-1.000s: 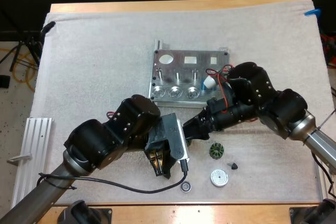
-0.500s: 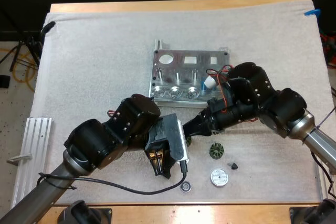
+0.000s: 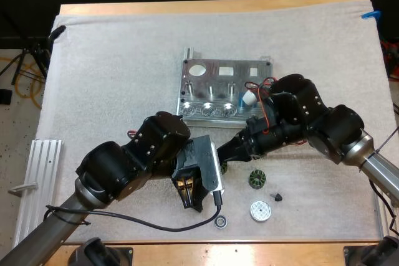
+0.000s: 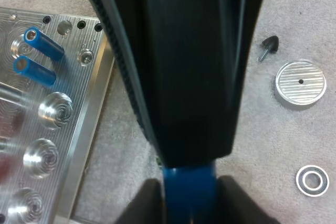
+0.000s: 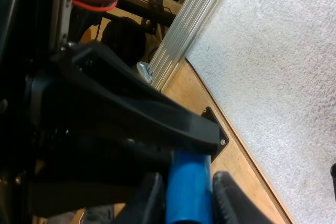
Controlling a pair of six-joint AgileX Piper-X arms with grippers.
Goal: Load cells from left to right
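The wooden table [image 3: 187, 7] carries a white mat [image 3: 112, 79]. The metal fixture [image 3: 218, 91] lies flat near the mat's centre. A grooved aluminium rail [image 3: 38, 179] lies at the mat's left edge, as the high view shows it.

The left gripper [image 4: 190, 205] and the right gripper [image 5: 187, 200] meet nose to nose just in front of the fixture's near edge. Both are clamped on one blue cylinder [image 4: 189, 182] — each pair of fingers presses on it from two sides. The cylinder sits between the two grippers, apart from the fixture.

A pair of blue cells [image 4: 42, 43] stands side by side in the fixture's right-hand end.

Loose parts lie on the mat to the right of the grippers:
- ribbed metal disc [image 3: 262, 210]
- dark finned ring [image 3: 257, 179]
- ring bearing [image 3: 220, 221] — nearest the table's front edge
- small black cone [image 3: 277, 197], between the finned ring and the disc
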